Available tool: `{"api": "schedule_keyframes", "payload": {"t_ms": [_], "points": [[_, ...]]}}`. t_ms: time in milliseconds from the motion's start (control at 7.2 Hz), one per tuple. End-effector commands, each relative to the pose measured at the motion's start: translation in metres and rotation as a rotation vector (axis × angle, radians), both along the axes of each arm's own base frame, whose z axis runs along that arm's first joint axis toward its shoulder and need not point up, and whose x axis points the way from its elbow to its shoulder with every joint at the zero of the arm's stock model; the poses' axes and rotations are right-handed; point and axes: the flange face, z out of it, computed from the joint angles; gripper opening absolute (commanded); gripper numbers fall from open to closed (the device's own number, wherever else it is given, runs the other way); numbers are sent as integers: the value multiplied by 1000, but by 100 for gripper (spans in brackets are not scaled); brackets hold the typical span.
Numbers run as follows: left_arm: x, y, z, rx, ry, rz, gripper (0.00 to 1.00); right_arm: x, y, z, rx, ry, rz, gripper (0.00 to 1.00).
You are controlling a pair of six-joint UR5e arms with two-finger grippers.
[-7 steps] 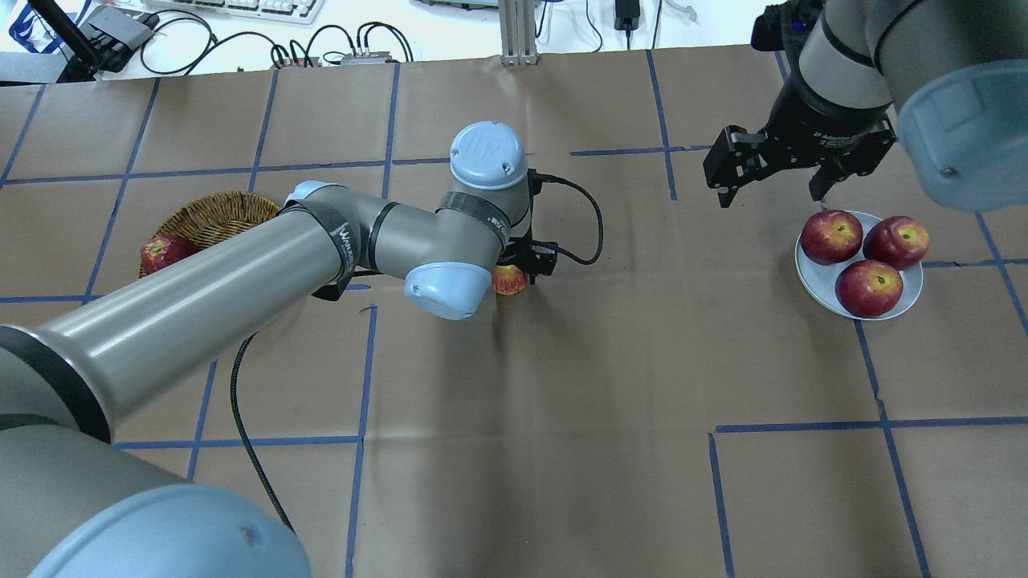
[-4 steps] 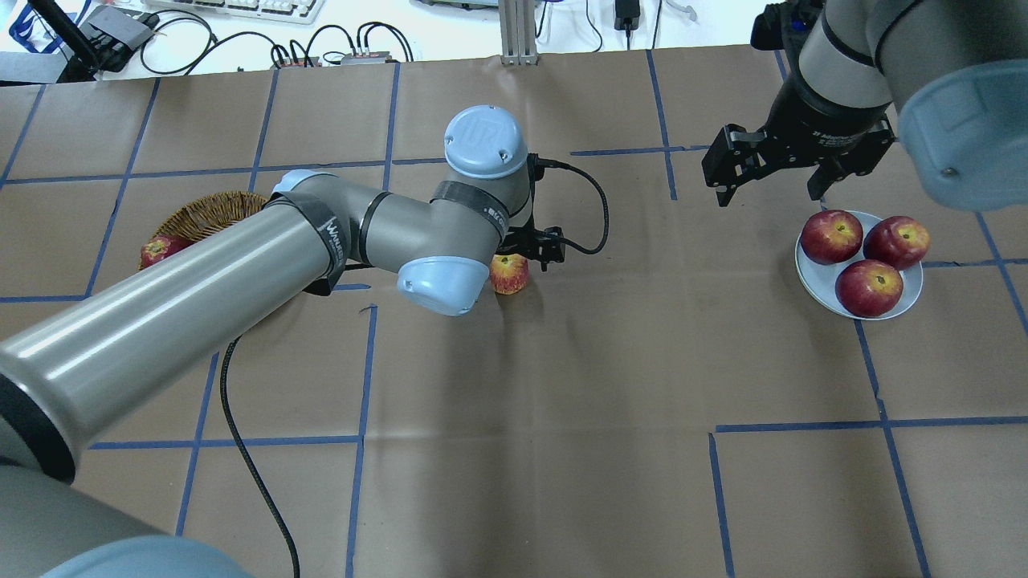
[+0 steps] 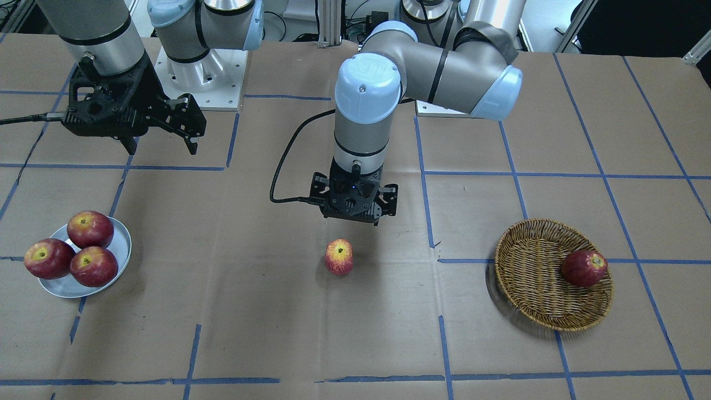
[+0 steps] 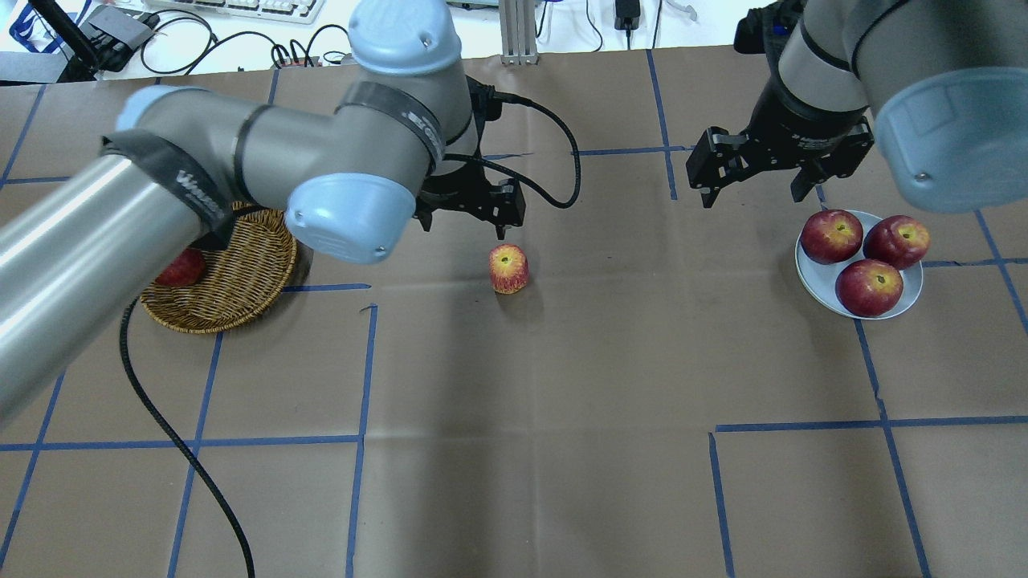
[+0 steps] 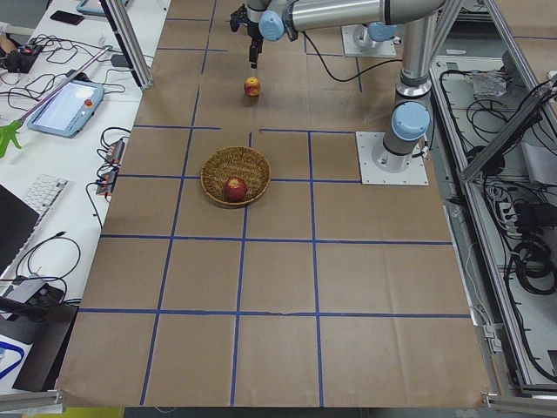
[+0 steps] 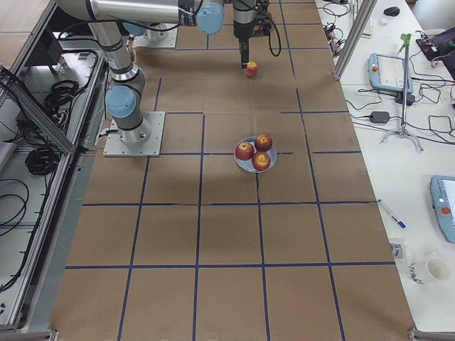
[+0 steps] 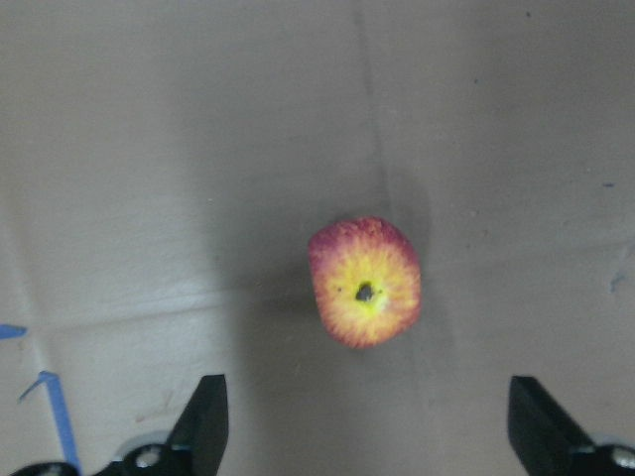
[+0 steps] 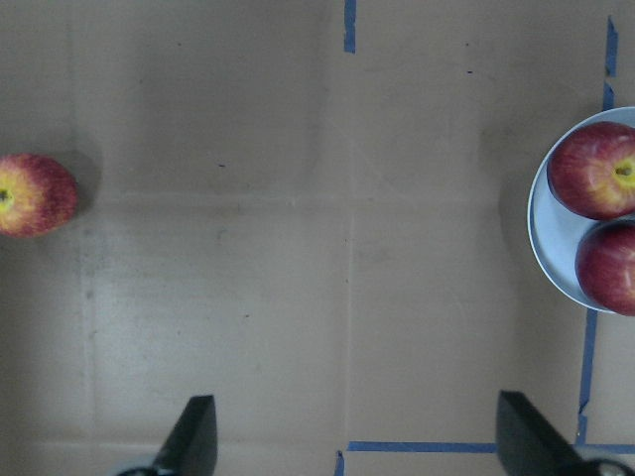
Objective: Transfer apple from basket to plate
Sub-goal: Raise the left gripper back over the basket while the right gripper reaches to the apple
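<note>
Jaws of left gripper [image 4: 463, 223] gape empty high above the apple [image 4: 509, 268], which stands on the table [image 4: 562, 401] btw basket [image 4: 241, 273] and plate [image 4: 811, 281] — touching neither. Right gripper [image 4: 753, 197] also agape, nr plate. Likely a handoff: right arm must reach over, straddle the apple, clamp.

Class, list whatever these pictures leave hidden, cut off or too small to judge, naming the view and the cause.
1. Overhead: the left arm covers part of the basket and of the dark red apple in it.
2. Right wrist: the frame's right edge cuts off the plate and the apples on it.
3. Exterior left: the left gripper is too small to judge.
</note>
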Motion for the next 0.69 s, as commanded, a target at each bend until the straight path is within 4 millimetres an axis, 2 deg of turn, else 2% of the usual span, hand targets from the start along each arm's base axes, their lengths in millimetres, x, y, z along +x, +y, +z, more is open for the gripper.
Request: {"api": "schedule_keyframes", "payload": {"t_ms": [0,139,278,556], "points": [[53,42,73,68,-18,-8,98,81,-9,-31,-21,-6,-16,100],[62,68,99,77,-20,-5,98,111,-21,-56,-33,-11,-36,100],[69,88,113,76,-26,-20,98,141,-28,-78,-55,-21,-57,100],[76,81,116,50,-20,-112,99,177,-38,-124,-58,-30,-67,100]]}}
